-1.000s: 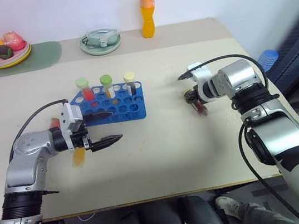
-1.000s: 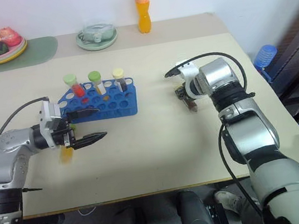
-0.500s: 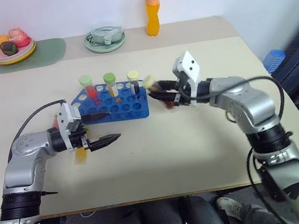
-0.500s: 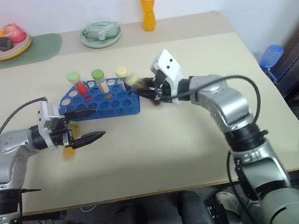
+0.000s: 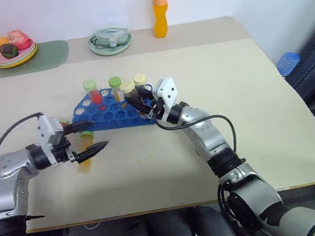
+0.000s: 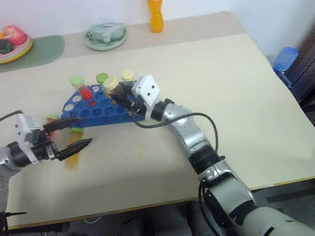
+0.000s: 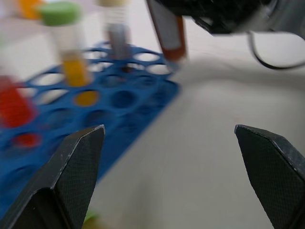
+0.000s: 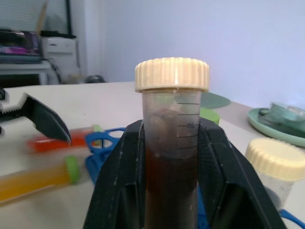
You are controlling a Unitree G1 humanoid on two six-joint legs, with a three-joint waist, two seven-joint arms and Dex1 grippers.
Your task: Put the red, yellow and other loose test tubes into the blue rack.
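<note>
**Right arm swings across to the rack with the dark tube**

Since a second ago, the right gripper [image 5: 139, 104] has crossed from the table's right side to the blue rack [image 5: 110, 117], near the middle of the tabletop. Its fingers are clamped on the dark tube [image 8: 171, 157], pale cap up, over the rack's right end. Three capped tubes already stand in the rack. The left gripper [image 5: 87, 137] hangs wide open beside the rack's left end, above a yellow tube [image 5: 84, 153] lying on the table [image 5: 263, 108].

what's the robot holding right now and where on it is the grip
The right gripper clamps the dark tube with the pale yellow cap around its body, below the cap. The left gripper is open, holding nothing.
</note>
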